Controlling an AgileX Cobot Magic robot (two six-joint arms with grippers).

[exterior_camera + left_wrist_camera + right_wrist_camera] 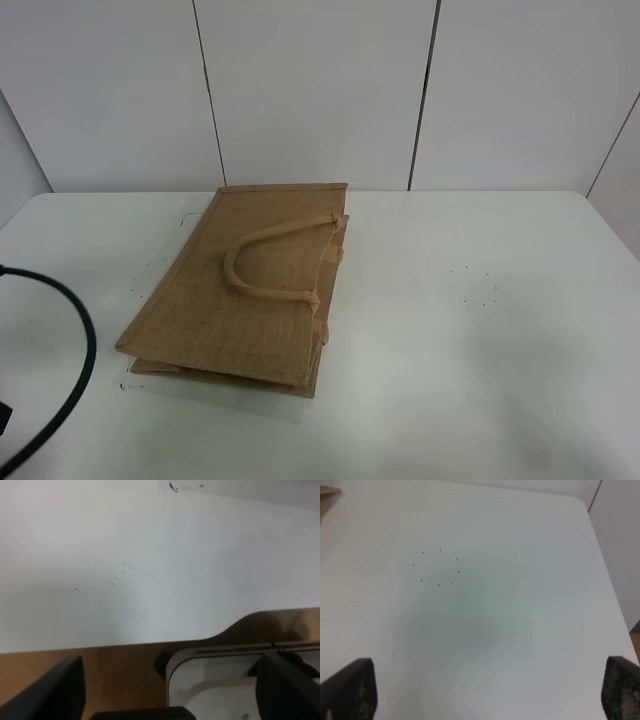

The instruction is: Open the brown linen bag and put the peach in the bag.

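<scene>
At the near left edge of the white table (480, 330) a black cable (78, 345) curves over the surface. The brown linen bag (235, 300) lies flat on the left half of the table and is folded shut. Its bottom end points to the left and its mouth end to the right. One beige handle (262, 262) rests as a loop on the upper face of the bag. The peach is not visible in any view.

The left gripper (170, 690) hangs over the edge of the table, with its dark fingers (55, 690) spread wide and nothing between them. The right gripper (487, 690) hangs over bare table near a ring of small dark dots (437, 567). Its fingers (350, 690) also stand wide apart and hold nothing. Behind the far edge stands a wall of pale panels (320, 90).
</scene>
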